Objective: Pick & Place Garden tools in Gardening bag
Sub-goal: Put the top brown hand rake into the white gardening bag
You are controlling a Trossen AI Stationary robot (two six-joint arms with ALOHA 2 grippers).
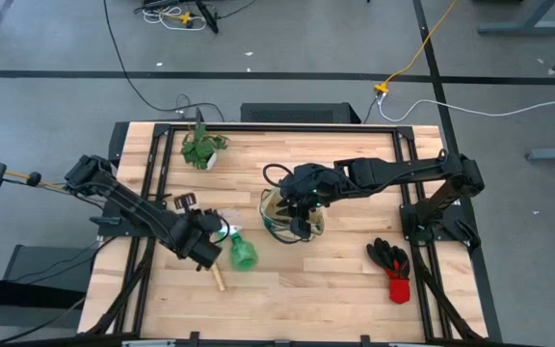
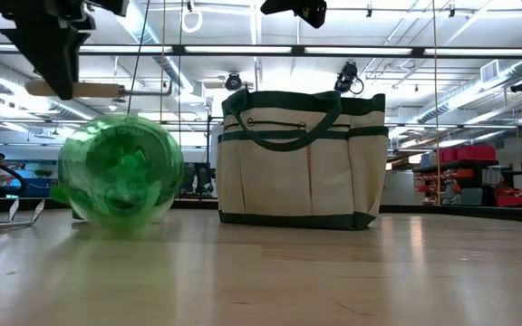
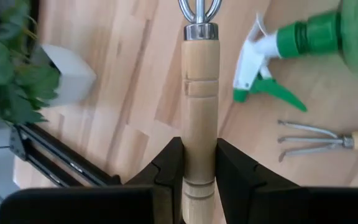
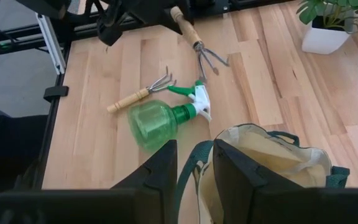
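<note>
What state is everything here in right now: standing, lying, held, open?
gardening bag: upright, mouth open.
right gripper: part open at the bag's green handle.
left gripper: closed on the wooden-handled rake.
wooden-handled rake: held, lifted in the air.
second rake: lying flat.
spray bottle: lying on its side.
gloves: lying flat, untouched.
potted plant: upright.

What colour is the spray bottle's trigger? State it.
Green, on a white nozzle head; the spray bottle shows it best in the left wrist view.
</note>
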